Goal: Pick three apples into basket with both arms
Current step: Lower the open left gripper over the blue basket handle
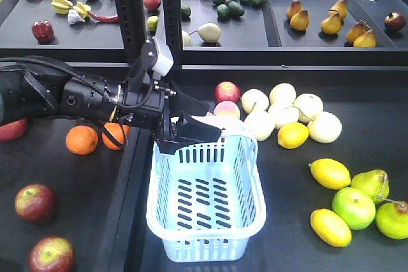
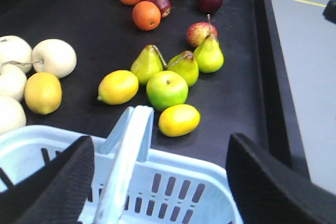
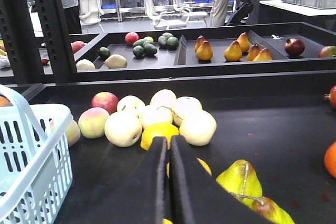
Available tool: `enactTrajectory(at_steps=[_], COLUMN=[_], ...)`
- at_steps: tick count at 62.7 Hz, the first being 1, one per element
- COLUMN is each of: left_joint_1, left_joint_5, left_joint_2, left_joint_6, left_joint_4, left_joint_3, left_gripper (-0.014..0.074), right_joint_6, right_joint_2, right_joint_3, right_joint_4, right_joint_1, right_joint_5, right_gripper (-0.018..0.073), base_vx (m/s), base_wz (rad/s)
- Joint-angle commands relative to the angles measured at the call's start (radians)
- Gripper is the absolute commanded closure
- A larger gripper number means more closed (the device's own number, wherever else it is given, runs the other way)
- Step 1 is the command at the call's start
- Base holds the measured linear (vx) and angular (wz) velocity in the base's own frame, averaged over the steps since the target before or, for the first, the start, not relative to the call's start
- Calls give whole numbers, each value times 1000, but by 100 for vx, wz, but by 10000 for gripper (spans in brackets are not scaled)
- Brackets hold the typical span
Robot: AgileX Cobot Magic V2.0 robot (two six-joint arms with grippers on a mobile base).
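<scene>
Basket (image 1: 197,246) sits empty at centre, just right of the tray divider (image 1: 131,221), its slotted floor bare. Left gripper (image 1: 183,130) hangs over the far rim, jaws spread, holding nothing. In the left wrist view the band handle (image 2: 126,161) runs up between the fingers (image 2: 58,182). Right gripper (image 3: 169,182) is pinched closed on nothing, low over the right tray (image 3: 294,129), a lemon (image 3: 160,132) just ahead.

Two dark red apples (image 1: 36,202) lie in the left tray (image 1: 83,221), well apart from the basket; oranges (image 1: 81,139) sit farther back.

Judgement: no pick made yet. Left arm should rise clear of the handle, then drop from above onto the nearer apple. Jaws go across its widest part and close gently, since it will roll. Right must open before reaching.
</scene>
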Motion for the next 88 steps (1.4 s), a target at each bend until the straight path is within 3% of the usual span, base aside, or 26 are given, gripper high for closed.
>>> enactTrajectory(at_steps=[1,31,88], left_joint_1=[-5,-5,-5], left_joint_5=[-4,121,125], left_joint_2=[-30,-2,108], left_joint_6=[5,57,65], left_joint_4=[21,21,21], left_joint_3=[-28,-28,-28], left_gripper=[101,104,155], right_joint_6=[-5,-5,-5], right_joint_2=[-1,-1,-1], right_joint_3=[14,14,14], right_joint_4=[-2,-2,-2], right_joint_1=[-5,-5,-5], right_joint_5=[-72,-72,-72], right_gripper=[564,564,564], base_vx=[0,0,0], base_wz=[0,0,0])
